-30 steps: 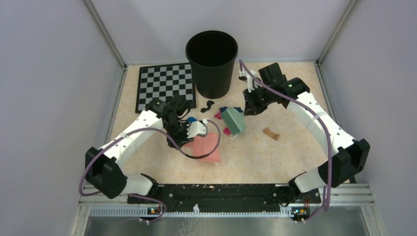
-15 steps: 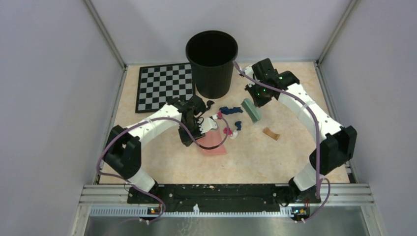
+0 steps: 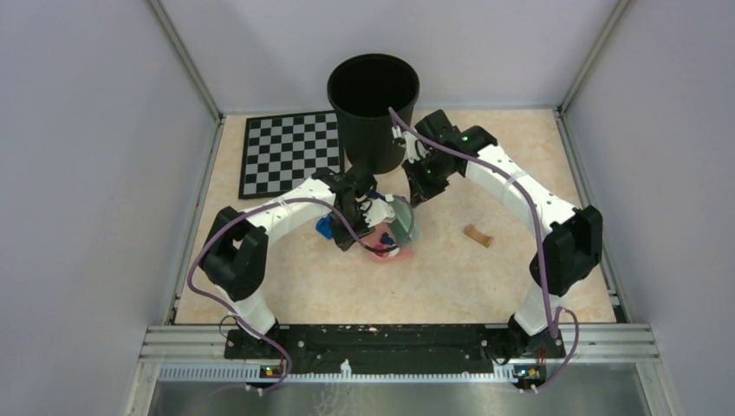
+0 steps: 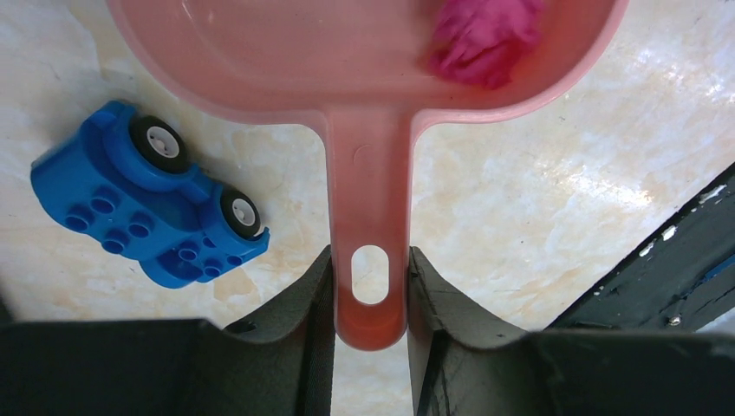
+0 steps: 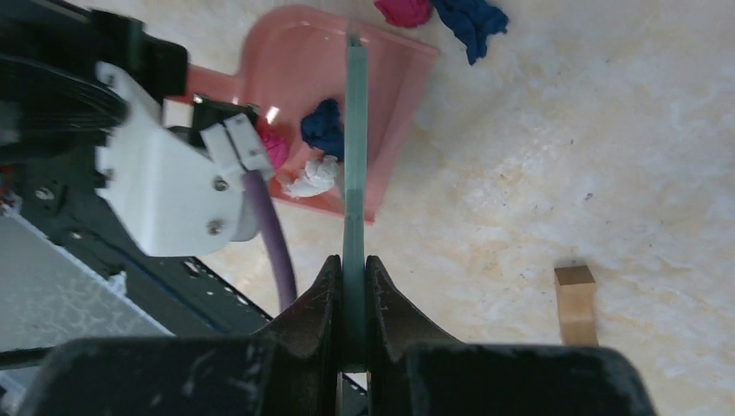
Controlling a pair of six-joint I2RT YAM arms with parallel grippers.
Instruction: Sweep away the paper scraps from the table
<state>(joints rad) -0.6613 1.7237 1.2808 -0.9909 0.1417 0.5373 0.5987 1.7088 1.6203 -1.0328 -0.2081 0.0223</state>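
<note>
Near table centre, dustpan: handle pinched by left gripper.
Brush: clamped edge-on in right gripper, over dustpan.
Paper scraps: several inside dustpan, two on table just beside it.

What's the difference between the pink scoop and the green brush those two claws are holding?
The dustpan is pink and wide; the brush is grey-green and, seen edge-on from its wrist camera, thin. The left gripper clamps the dustpan's handle; the right gripper clamps the brush. The dustpan carries paper scraps; the brush carries none. Both are firmly gripped by a robot arm.
</note>
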